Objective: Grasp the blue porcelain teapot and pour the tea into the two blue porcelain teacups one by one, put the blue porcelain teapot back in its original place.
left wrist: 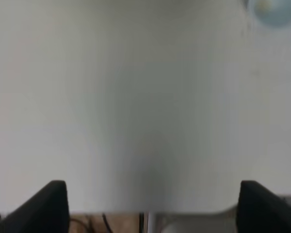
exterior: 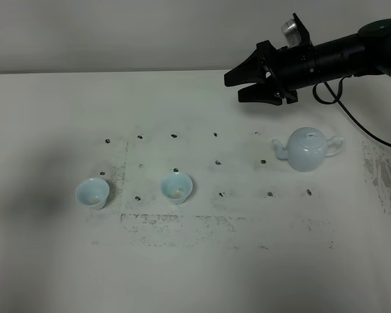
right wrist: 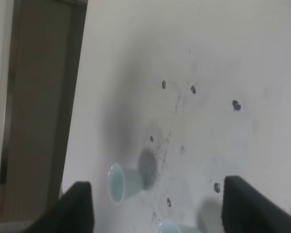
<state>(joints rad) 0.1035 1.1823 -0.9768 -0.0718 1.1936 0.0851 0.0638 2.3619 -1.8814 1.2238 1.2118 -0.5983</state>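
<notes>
My right claw hangs above the table, jaws spread wide, nothing between them. The blue porcelain teapot sits upright on the table, lid on, lower than me and back behind my fingertips, on my wrist side. I'm pointed away from it! That's why my own wrist camera shows no pot, only open table ahead with the nearer teacup and the farther teacup well out in front of my fingers.

Here's the line that matters: the pot's long axis runs roughly along my pointing direction. Its spout faces forward, toward the cups, and its loop handle is at the back end, toward my arm's base. So the handle is the part furthest behind my fingertips. I reckon I have to draw back, drop down and come onto that loop from the rear, keeping the spout aimed at the cups.

My left claw is spread open too and empty, with just a teacup at the edge of its view and no teapot. Only a dark sliver of it shows from above. The right claw is plainly the nearer one, so this grab looks like mine.
</notes>
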